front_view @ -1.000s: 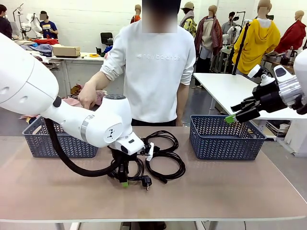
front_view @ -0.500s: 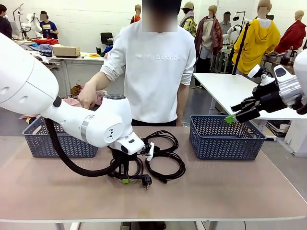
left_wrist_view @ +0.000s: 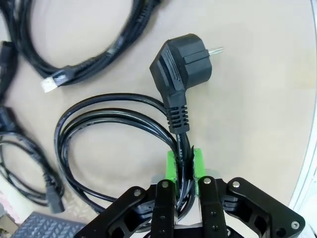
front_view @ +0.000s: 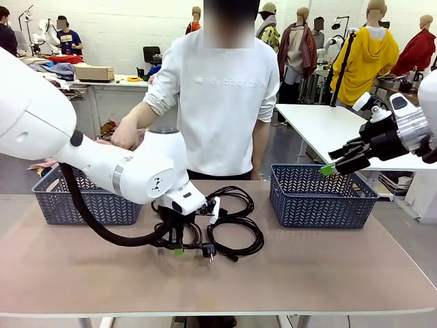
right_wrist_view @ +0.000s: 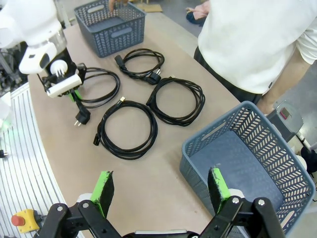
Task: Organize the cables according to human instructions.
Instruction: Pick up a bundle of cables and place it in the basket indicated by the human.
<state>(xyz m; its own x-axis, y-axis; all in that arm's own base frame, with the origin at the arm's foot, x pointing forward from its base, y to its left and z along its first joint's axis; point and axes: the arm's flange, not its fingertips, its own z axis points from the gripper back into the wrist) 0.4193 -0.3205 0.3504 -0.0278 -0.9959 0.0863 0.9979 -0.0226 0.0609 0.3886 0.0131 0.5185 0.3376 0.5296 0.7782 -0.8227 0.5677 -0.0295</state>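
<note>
Baskets are bracketing the work, and the grey left basket (front_view: 89, 205) is serving as the reference point. Behind it, the person's hand (front_view: 125, 142) is reaching toward its far side, probably indicating where a cord should go. Just right of that basket, the left pincer (front_view: 178, 251) is pointing down at the counter (front_view: 307, 273) and pinching one cord (left_wrist_view: 119, 106) between its green pads. It is gripping several strands just behind the plug (left_wrist_view: 183, 59), likely because the bundled strands there would let the whole coil lift together. That cord is looking thin, black and slightly glossy, looping in a loose round coil on the counter and ending in a chunky angled plug with a metal pin showing. Farther right of the left basket, the other three cords (right_wrist_view: 176, 101) are lying flat in separate coils, with nothing touching them. Well right of the left basket, the matching right basket (front_view: 321, 198) is sitting empty, apparently waiting as the other destination. Farthest from the left basket, the right pincer (front_view: 328, 169) is hanging in the air, spread wide and holding nothing, seemingly keeping clear.
</note>
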